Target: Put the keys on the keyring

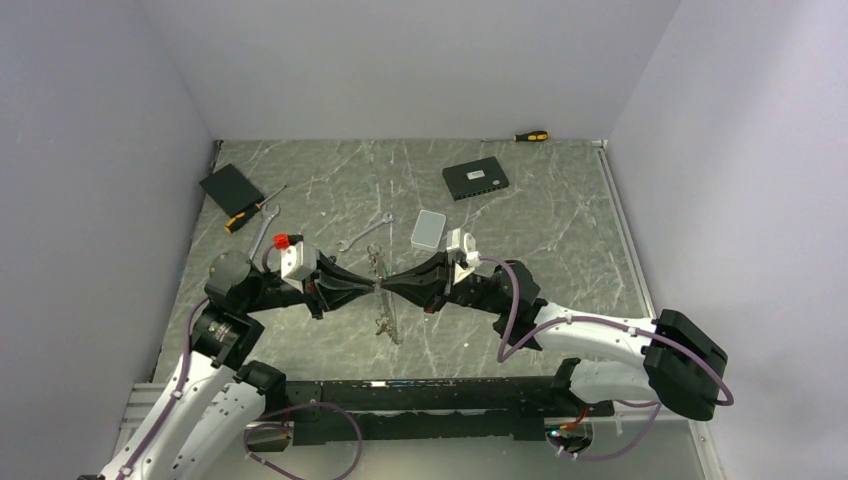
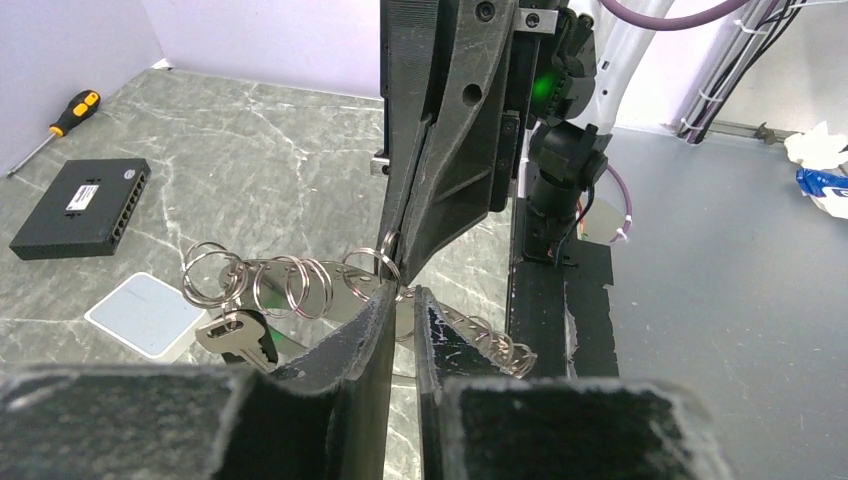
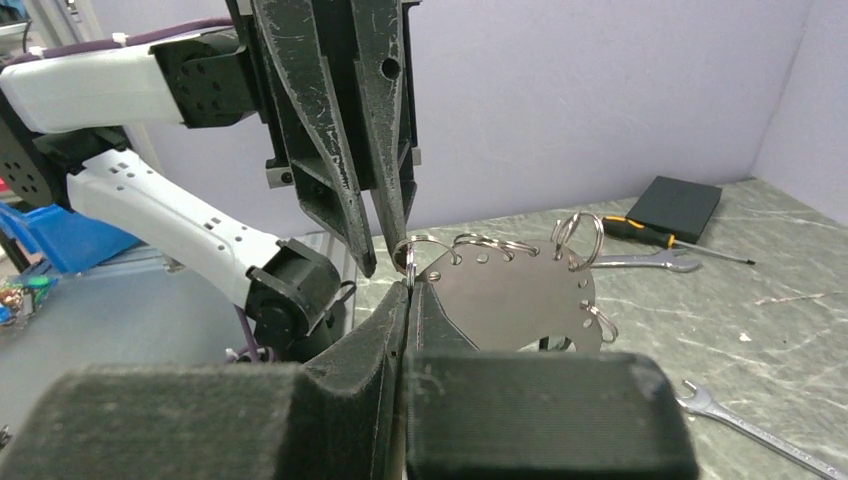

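Note:
The keyring (image 3: pixel 520 295) is a round silver plate with holes along its rim, strung with several split rings (image 2: pixel 290 285), and it hangs above the table centre (image 1: pixel 383 300). One silver key (image 2: pixel 238 335) dangles from a ring. My right gripper (image 3: pixel 408 285) is shut on a small ring at the plate's edge. My left gripper (image 2: pixel 403 293) meets it tip to tip (image 1: pixel 372 288). Its jaws stand a narrow gap apart around the same edge, with a ring between them. Other keys are hidden from view.
On the table lie a white box (image 1: pixel 428 229), a black box (image 1: pixel 475 179), a black pad (image 1: pixel 231 187), two wrenches (image 1: pixel 365 235) (image 1: pixel 262 232) and two yellow-handled screwdrivers (image 1: pixel 250 213) (image 1: pixel 531 136). Grey walls close in three sides.

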Tool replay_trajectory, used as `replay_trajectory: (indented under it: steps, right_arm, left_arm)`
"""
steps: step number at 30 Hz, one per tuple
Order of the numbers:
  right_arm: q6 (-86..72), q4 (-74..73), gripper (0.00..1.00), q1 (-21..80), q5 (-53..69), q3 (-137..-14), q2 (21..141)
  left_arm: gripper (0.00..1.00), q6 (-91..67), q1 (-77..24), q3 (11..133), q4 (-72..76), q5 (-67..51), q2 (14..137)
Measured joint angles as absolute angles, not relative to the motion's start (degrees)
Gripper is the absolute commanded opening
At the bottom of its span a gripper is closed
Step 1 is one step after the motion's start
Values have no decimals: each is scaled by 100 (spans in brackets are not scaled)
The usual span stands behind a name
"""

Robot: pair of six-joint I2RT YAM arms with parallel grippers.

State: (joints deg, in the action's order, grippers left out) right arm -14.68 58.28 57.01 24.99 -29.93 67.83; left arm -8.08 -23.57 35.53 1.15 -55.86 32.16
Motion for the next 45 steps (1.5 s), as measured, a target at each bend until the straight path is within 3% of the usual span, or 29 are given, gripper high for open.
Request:
replay_trajectory:
  steps: [5, 8, 13, 29, 39, 45]
  right_arm:
    - [-1474, 5717, 0, 5723, 2228, -2998, 6783]
    - [-1472, 5599, 0, 5723, 1975, -3004, 6781]
    - [-1461, 5439, 0, 5723, 1629, -3004, 6731]
    - [-1481, 5234, 0, 5723, 1800, -3004, 6611]
    - [-1527, 5304, 0, 5765, 2132, -3004, 6654]
    - [-1544, 5365, 0, 5782, 2158, -3004, 6681]
  left_arm:
    - [37, -812, -2357, 3553, 108, -5588, 3269]
    - [42, -825, -2357, 3553, 106, -5583, 3271]
    - [31, -814, -2357, 3553, 64, -5500, 3201]
    - [31, -827, -2357, 3553, 102, -5566, 3656]
    - [24, -829, -2355, 3553, 104, -5566, 3583]
    - [25, -832, -2342, 3553, 106, -5568, 3583]
